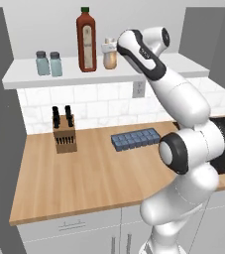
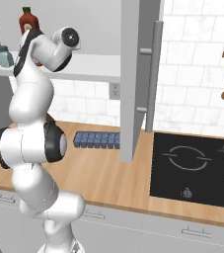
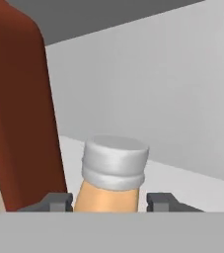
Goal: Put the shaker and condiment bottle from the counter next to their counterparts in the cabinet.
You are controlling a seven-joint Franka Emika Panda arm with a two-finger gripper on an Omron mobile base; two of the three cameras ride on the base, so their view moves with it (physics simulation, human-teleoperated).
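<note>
The condiment bottle [image 1: 110, 56] is standing upright on the cabinet [image 1: 29, 75] shelf just beside the tall red bottle [image 1: 86, 40], while two shakers [image 1: 49, 63] are sitting together near the shelf's far left end. The gripper [image 3: 111, 200] is reaching in at the condiment bottle, its fingers [image 3: 59, 201] flanking the orange body; whether they are pinching it or spread just clear cannot be told.
</note>
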